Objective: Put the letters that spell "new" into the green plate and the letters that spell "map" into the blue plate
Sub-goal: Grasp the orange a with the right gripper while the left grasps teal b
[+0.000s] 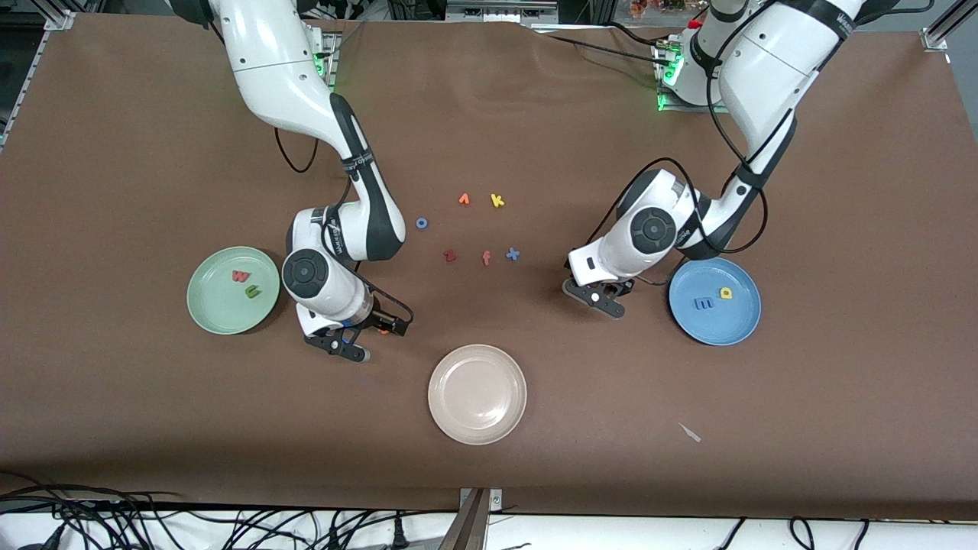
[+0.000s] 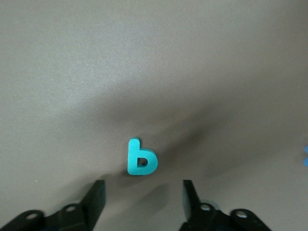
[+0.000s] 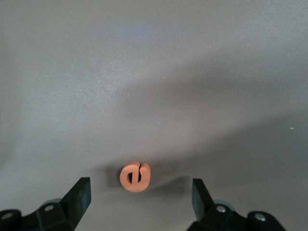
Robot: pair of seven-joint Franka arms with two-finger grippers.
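Teal p (image 2: pixel 141 158) between open pincer tips

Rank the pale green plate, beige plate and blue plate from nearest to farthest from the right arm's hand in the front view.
1. Round pale green plastic plate, beside the right hand.
2. Round beige plate, nearest the camera.
3. Round blue plastic plate, at the left arm's end.

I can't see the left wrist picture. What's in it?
A tiny teal p lies flat on the brown table, just ahead of the left claw. The claw's two black fingers stand apart, not touching the letter.
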